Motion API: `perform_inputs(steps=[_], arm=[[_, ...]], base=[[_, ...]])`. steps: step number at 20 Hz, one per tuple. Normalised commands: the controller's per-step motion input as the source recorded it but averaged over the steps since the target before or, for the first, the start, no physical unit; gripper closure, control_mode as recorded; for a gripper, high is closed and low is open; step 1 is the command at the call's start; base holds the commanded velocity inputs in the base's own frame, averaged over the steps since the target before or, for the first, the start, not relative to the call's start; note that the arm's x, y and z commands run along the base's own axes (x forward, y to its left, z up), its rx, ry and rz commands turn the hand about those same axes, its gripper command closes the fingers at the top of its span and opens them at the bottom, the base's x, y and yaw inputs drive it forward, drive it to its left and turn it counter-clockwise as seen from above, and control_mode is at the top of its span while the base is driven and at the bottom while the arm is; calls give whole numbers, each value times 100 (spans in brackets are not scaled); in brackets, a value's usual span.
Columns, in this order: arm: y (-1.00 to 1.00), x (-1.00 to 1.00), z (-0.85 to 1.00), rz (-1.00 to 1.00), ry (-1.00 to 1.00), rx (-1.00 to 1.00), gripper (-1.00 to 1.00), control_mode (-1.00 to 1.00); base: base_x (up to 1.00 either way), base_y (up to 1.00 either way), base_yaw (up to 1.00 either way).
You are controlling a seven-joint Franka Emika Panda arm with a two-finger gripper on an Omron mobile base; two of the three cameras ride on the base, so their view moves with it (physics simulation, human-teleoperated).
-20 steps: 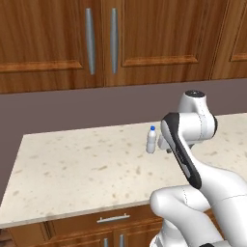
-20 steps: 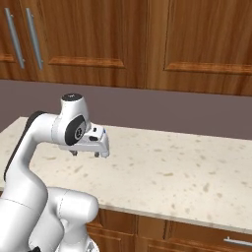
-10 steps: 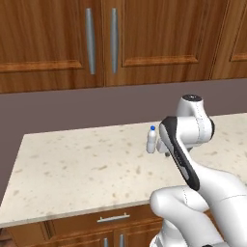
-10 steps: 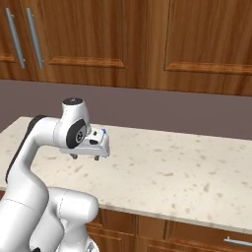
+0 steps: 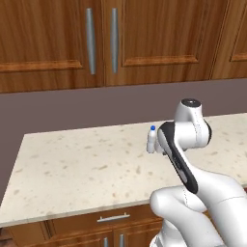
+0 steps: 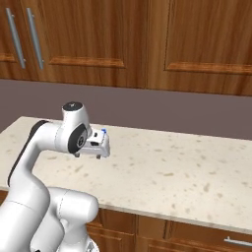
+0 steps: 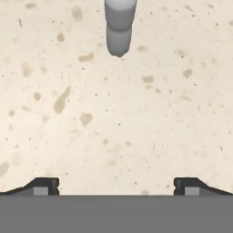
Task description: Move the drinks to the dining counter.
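One of the drinks, a small clear water bottle [image 5: 151, 141] with a blue cap, stands upright toward the back of a pale speckled stone counter [image 5: 72, 164]. In the right base view only its blue cap [image 6: 104, 131] peeks out behind the white hand. My gripper [image 6: 88, 154] hovers just above the counter, close in front of the bottle and apart from it. In the hand view the bottle [image 7: 119, 27] lies at the top centre, ahead of my gripper [image 7: 116, 186], whose jaws stand wide open and empty. The dining counter is out of view.
Dark wooden wall cabinets [image 5: 111, 38] with vertical metal handles hang behind the counter, above a grey-brown backsplash [image 6: 187, 110]. Wooden drawers [image 5: 111, 219] run under the counter's front edge. The counter's left end [image 5: 19, 154] drops off beside a wall.
The arm has dipped slightly and shifted the hand a little closer to the bottle. The bottle has not moved, and the jaws have stayed open.
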Motion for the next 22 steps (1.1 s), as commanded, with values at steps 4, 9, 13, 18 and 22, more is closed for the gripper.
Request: perform_inputs(steps=[4, 9, 13, 18, 22], arm=[[4, 23, 5, 0, -11, 0, -100, -100], [5, 23, 5, 0, -6, 0, -100, -100], [3, 22, 3, 0, 0, 0, -100, -100], [0, 25, 3, 0, 0, 0, -100, -100], [0, 21, 2, 0, 0, 0, -100, -100]], base=[[0, 0, 0], [0, 0, 0], [0, 0, 0], [0, 0, 0], [0, 0, 0]])
